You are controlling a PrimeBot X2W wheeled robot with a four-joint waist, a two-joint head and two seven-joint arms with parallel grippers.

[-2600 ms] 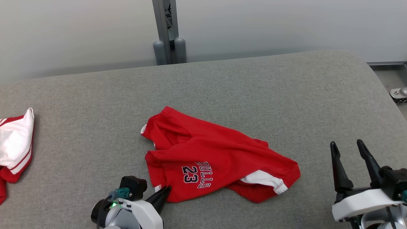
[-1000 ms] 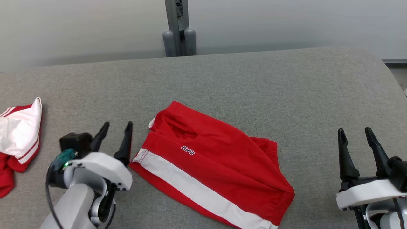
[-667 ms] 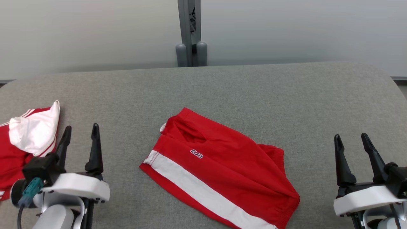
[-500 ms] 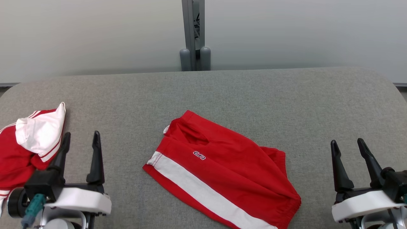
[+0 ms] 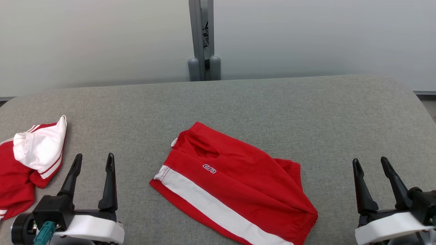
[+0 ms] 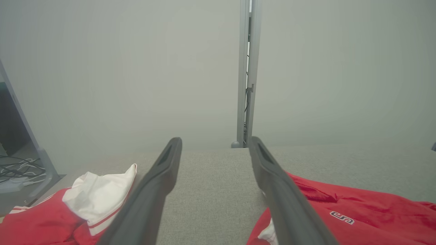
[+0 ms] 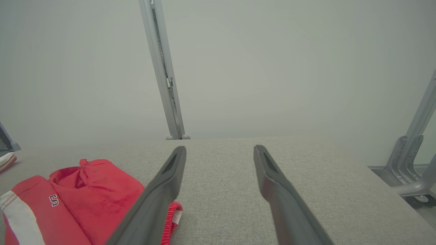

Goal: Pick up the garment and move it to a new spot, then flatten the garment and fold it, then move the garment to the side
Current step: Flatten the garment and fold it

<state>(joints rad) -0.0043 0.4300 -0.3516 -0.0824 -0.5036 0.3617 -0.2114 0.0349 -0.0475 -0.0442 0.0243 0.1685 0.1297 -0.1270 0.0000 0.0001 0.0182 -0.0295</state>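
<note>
**Left gripper (image 5: 94, 157) pulled back off shorts (image 5: 238, 180)**

It has moved to the near left edge of the tabletop (image 5: 306, 112), jaws wide, empty. Right gripper (image 5: 370, 160) is near right, wide, empty. Shorts lie folded mid-tabletop. Fold looks uneven. Next: grip the shorts and go on straightening and folding them.

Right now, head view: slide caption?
Folded red shorts lie on the grey table between open left gripper and open right gripper, untouched.

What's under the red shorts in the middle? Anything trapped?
The red shorts lie flat on the grey padded surface. A lower red layer peeks out at their right edge. Anything beneath is covered.
</note>
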